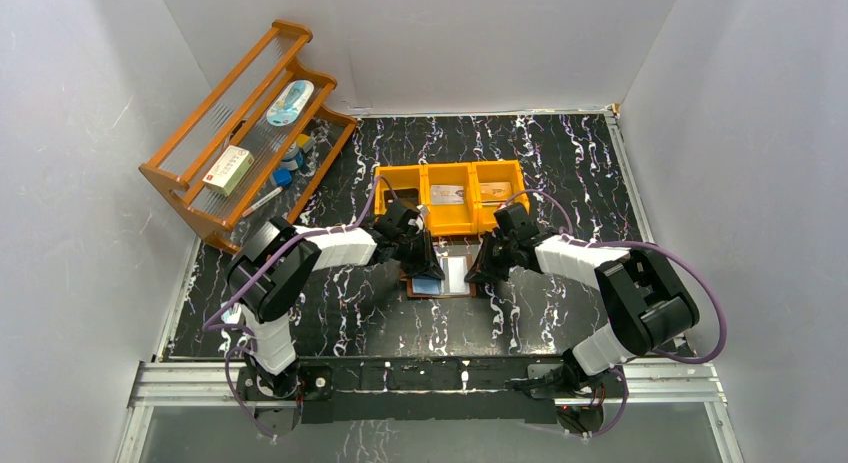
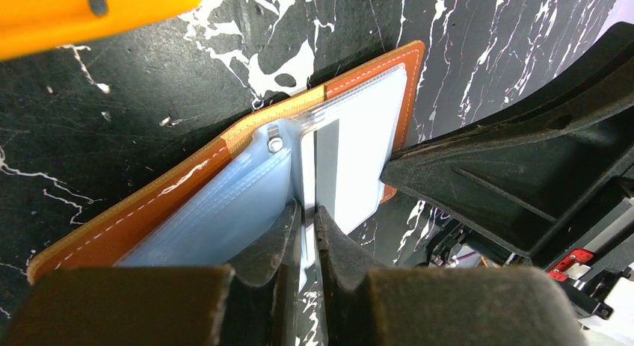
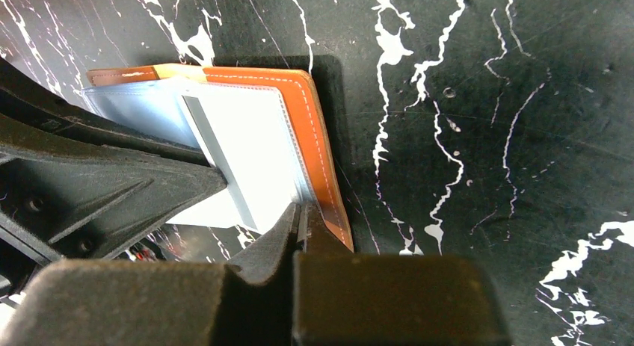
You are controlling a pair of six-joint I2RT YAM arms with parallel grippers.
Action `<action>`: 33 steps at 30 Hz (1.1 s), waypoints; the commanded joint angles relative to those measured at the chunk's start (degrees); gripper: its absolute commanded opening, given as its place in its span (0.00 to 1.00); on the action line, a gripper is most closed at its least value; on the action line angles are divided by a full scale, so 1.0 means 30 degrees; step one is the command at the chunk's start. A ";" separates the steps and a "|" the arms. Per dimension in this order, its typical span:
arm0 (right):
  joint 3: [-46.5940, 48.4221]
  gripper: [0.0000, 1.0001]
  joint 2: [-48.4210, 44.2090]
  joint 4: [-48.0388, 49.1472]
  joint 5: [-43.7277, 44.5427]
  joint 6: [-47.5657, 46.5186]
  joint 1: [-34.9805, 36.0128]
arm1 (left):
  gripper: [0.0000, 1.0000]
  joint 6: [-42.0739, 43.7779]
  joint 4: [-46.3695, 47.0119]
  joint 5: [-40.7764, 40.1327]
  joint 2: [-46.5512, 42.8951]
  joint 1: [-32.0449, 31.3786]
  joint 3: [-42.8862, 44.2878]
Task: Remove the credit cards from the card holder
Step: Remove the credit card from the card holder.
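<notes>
Clenched right fingers (image 3: 269,241) pin the card holder (image 3: 318,137) so it cannot slide; left fingers (image 2: 269,249) pinch a card (image 2: 359,152) edge.

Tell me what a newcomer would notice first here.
The open brown card holder lies in the middle of the black marbled table. The left fingers pinch at its pale-blue pockets, and the right fingers pinch its stitched edge. Just behind it sits a bright orange bin.
</notes>
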 commanded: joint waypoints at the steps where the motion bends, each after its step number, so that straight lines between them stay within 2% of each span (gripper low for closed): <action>1: -0.0375 0.04 0.0368 0.0357 -0.0424 0.0035 0.0329 | 0.06 -0.0278 0.1290 0.1189 0.0651 -0.0493 -0.0069; 3: -0.0333 0.04 0.0356 0.0357 -0.0483 0.0034 0.0308 | 0.00 -0.0208 0.1271 0.1187 0.0514 -0.0495 -0.0052; 16: -0.0297 0.04 -0.1257 -0.1884 0.2806 -0.0019 -0.0354 | 0.00 0.1588 -0.1883 -0.1579 -0.0943 -0.0442 -0.0083; 19: -0.0270 0.07 -0.1416 -0.1784 0.2253 -0.0311 -0.0598 | 0.00 0.1726 -0.2007 -0.1765 -0.1169 -0.0410 -0.0192; 25: 0.0797 0.25 -0.1558 -0.1471 0.0453 -0.1445 -0.0656 | 0.00 0.1803 -0.1640 -0.1259 -0.1174 -0.0409 -0.0073; 29: 0.1619 0.28 -0.1279 -0.1062 -0.0803 -0.1493 -0.0640 | 0.00 0.1765 -0.1526 -0.1267 -0.1322 -0.0405 -0.0058; 33: 0.1530 0.30 -0.0653 0.0238 -0.1860 -0.0844 -0.0638 | 0.06 0.1756 -0.1443 -0.1195 -0.1353 -0.0407 -0.0027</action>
